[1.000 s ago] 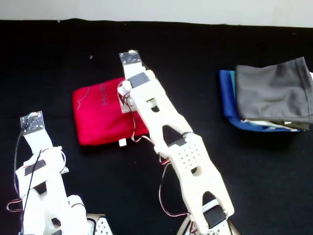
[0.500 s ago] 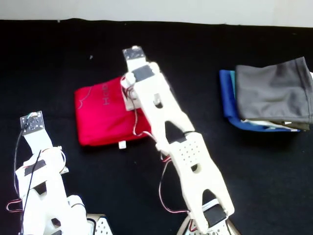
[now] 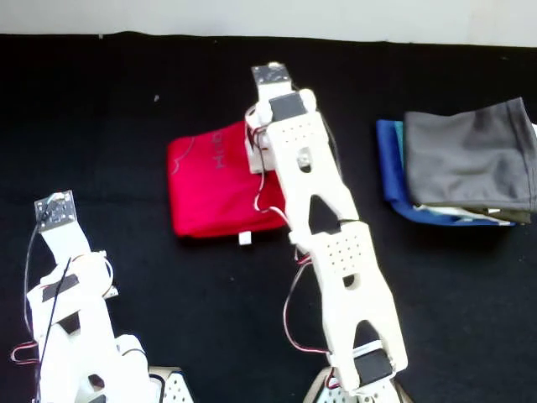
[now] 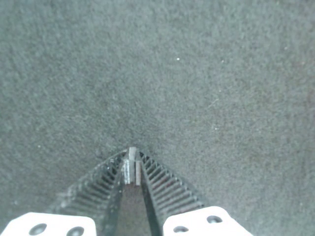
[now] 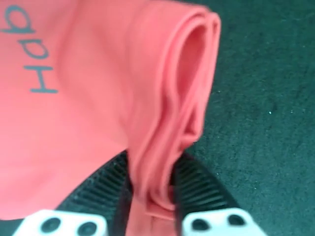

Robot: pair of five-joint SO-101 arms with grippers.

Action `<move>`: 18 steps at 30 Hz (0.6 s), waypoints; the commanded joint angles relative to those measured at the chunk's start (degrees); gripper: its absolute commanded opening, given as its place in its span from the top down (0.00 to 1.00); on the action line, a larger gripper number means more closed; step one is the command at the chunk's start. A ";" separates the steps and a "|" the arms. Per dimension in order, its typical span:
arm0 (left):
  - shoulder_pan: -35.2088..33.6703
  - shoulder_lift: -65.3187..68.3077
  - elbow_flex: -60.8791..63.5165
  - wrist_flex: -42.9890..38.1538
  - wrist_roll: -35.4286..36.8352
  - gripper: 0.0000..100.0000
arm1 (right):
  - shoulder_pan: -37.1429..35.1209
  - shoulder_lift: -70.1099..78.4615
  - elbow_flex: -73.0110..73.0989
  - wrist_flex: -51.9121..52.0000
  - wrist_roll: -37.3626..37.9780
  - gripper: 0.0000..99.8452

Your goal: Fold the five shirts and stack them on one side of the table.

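Folded red shirt [image 3: 210,193] mid-table; stack of folded shirts [image 3: 470,164] well apart.

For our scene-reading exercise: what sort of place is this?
Likely a robot test bench: the right gripper pinches a red shirt on a black-covered table, near a stack of folded shirts.

Bright, even light fills the high view. The black table [image 3: 101,126] stays flat and dark with no distinct shadows, while the white right arm [image 3: 336,252] and the wall [image 3: 336,17] at twelve o'clock glare almost blank. In the left wrist view the table looks washed-out, darkening just ahead of the left gripper [image 4: 132,164]. The red shirt [image 5: 74,108] is strongly lit, shaded inside its fold.
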 commanded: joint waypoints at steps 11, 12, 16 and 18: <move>-0.22 -0.66 0.13 -1.32 -0.35 0.99 | -2.33 -1.19 -0.13 -6.29 0.09 0.69; -0.22 -0.66 0.13 -1.32 -0.35 0.99 | -1.80 -0.22 -0.13 -6.64 0.09 0.69; -0.22 -0.66 0.13 -1.32 -0.35 0.99 | -1.01 4.70 -0.13 -7.25 0.09 0.69; -0.22 -0.66 0.13 -1.41 -0.35 0.99 | -1.36 7.25 -0.22 -7.34 0.26 0.69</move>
